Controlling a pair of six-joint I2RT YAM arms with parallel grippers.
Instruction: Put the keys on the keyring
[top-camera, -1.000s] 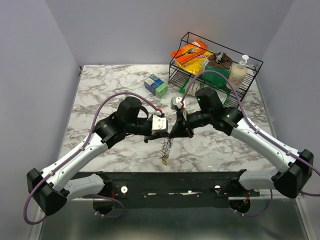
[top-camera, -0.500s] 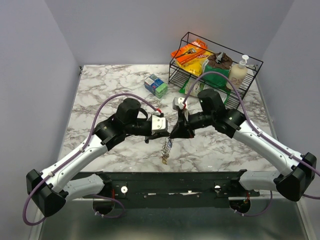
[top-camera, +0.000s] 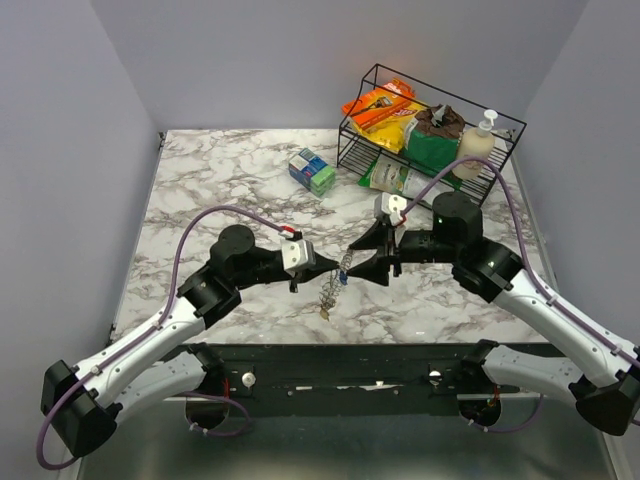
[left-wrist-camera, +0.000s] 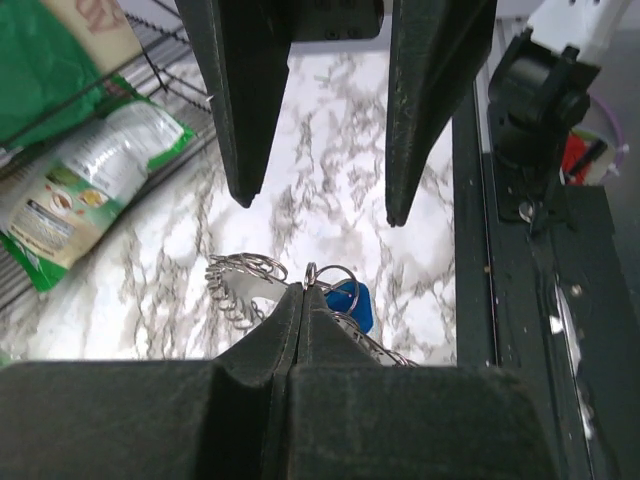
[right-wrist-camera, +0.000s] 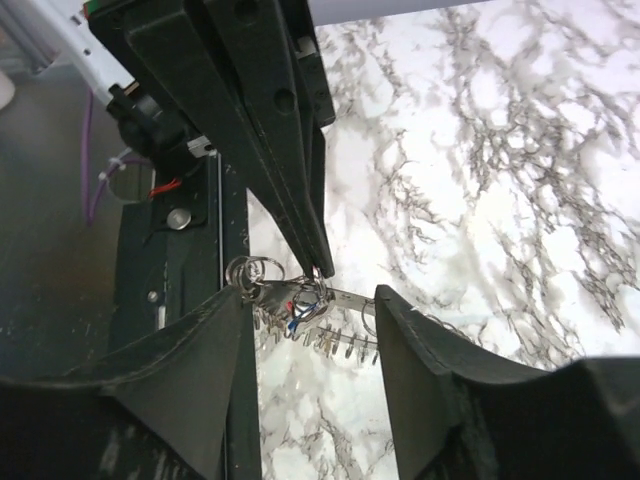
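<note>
Left end effector (left-wrist-camera: 303, 293) pinches keyring (left-wrist-camera: 241, 273); keys (left-wrist-camera: 351, 301) dangle below.

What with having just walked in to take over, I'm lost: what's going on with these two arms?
The left gripper is pinched shut on the keyring, a coiled wire loop dangling from its tips over the marble table. A blue-headed key hangs right at the pinch. The right gripper faces it, jaws open toward the loop, gripping nothing.
</note>
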